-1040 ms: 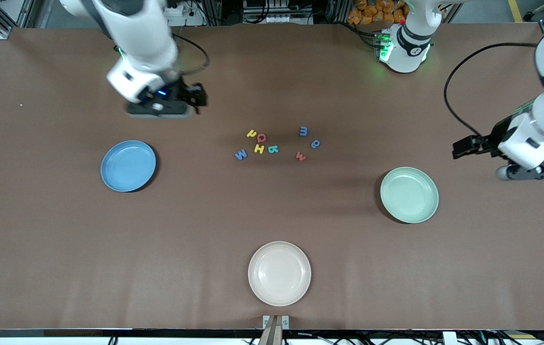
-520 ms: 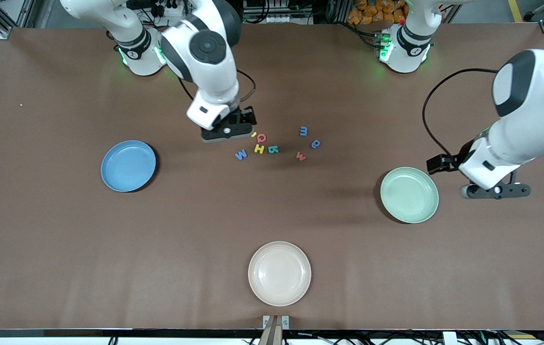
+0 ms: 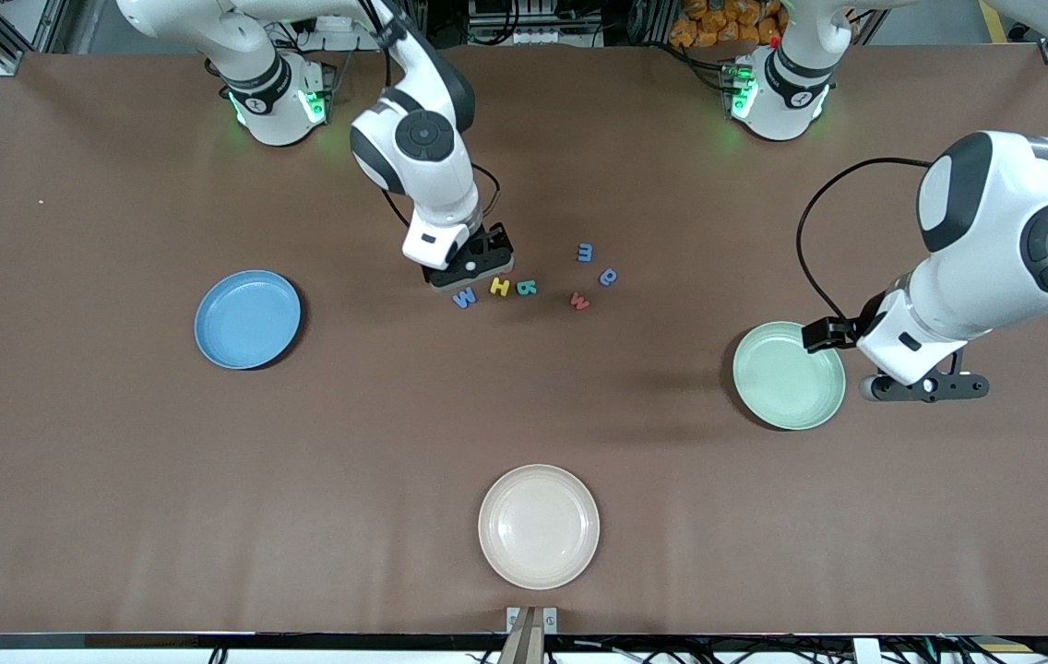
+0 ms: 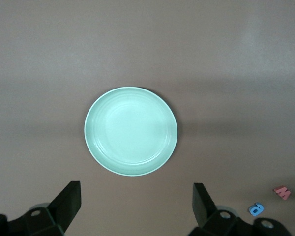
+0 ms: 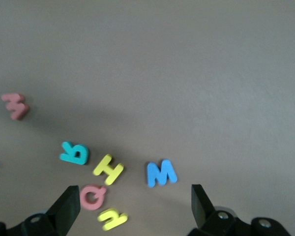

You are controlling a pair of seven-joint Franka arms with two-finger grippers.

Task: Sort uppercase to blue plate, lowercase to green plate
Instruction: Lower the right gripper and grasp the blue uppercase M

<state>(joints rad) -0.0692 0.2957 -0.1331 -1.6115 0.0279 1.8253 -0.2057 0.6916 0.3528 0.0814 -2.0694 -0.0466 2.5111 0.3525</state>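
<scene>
Brown matting covers the whole table (image 3: 118, 516), and nearest the front camera sits a round cream-white plate (image 3: 538, 526), bare and no part of the sort. Farther up, the round pale mint-green plate (image 3: 788, 375) waits toward the left arm's end, also empty, and the left gripper (image 3: 922, 387) has swung in from the table's edge to hang just beside that plate's rim; its fingers (image 4: 68, 200) stand spread wide with nothing between them. Level with it, toward the right arm's end, lies the round medium-blue plate (image 3: 247, 319), likewise empty.

Farther still comes the cluster of small foam letters, all flat on the matting: blue capital M (image 3: 464, 298), yellow capital H (image 3: 499, 288), teal-green capital R (image 3: 527, 288), then red lowercase w (image 3: 579, 301), blue lowercase a (image 3: 608, 276) and blue lowercase m (image 3: 585, 252) a little apart. And here is the big change: the right gripper (image 3: 469, 268), a second ago up near the blue plate's end, has swept in over the capitals and now hides the red capital Q (image 5: 92, 197) and the yellow lowercase n-shaped letter (image 5: 112, 219) from the front camera. Its wrist view shows both, close to its wide-spread fingers (image 5: 65, 206), which grip nothing.

Nothing is sorted yet. By the look of it, a first pick among the capitals is coming, probably the blue M.
</scene>
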